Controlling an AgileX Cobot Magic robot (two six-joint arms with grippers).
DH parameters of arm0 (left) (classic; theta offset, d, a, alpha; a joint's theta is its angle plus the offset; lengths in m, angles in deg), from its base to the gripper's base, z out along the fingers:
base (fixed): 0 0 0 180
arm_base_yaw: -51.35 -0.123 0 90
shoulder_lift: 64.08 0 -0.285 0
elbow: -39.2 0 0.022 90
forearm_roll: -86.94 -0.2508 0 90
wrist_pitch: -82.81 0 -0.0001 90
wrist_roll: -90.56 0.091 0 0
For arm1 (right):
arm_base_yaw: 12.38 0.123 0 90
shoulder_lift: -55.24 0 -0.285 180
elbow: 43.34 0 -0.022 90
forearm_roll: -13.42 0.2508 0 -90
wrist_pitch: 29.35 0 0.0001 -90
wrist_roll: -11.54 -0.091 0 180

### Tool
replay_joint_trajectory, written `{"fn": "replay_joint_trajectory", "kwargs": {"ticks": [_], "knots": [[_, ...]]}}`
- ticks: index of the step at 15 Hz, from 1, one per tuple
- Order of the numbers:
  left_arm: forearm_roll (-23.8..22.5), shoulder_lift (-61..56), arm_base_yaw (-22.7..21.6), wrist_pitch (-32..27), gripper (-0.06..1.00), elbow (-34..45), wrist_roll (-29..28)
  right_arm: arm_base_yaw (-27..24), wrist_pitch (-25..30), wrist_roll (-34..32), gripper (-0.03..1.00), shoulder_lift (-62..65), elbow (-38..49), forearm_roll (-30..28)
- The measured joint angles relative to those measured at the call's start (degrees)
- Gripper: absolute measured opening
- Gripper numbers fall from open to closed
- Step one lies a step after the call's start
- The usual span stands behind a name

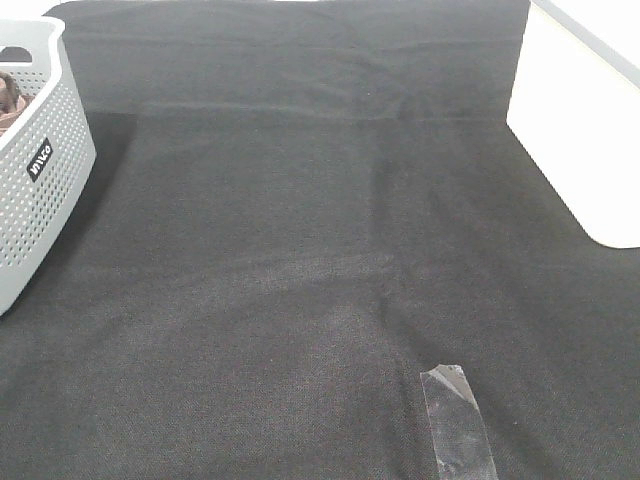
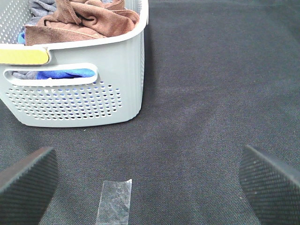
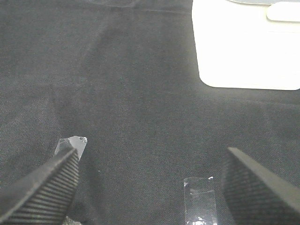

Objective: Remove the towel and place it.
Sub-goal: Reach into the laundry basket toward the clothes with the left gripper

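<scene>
- While the high camera takes in the whole black-covered table (image 1: pixel 300 250), it catches only a scrap of the brown towel (image 1: pixel 7 100), peeking over the rim of a grey perforated basket (image 1: pixel 45 170) at the left edge.
- A tape strip (image 1: pixel 458 425) lies flat on the near cloth, and a white surface (image 1: pixel 580 130) borders the table on the right.
- Only the wrist cameras show the hands.
- At the left wrist, the left hand (image 2: pixel 147 168) is spread wide, with only cloth and a tape strip between its ribbed fingers (image 2: pixel 28 183).
- The basket stands ahead of this hand, off to one finger's side, and its wall lies between the hand and the towel.
- This view looks into the basket. The towel is bunched on top, a grey cloth (image 2: pixel 44 7) is beside it, and a blue cloth (image 2: pixel 65 73) shows through the handle slot.
- A yellow label (image 2: pixel 23 55) sits on the rim.
- A short tape strip (image 2: pixel 116 199) lies on the table between the hand and the basket, close to the fingers.
- At the right wrist, the right hand (image 3: pixel 151 164) is likewise spread wide and holds nothing.
- A curled tape piece (image 3: pixel 72 143) sits at one fingertip, and a flat tape piece (image 3: pixel 199 199) lies just inside the other finger.
- Open cloth stretches ahead of this hand, with the white surface well beyond.
- The towel and basket appear only in the other two views.
</scene>
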Motion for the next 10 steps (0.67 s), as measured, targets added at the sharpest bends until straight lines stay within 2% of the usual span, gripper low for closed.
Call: {"fn": "replay_joint_trajectory", "kwargs": {"ticks": [10], "knots": [[0.0, 0.0, 0.0, 0.0, 0.99, 0.0, 0.0, 0.0, 0.0, 0.0, 0.76, 0.0, 0.0, 0.0]]}}
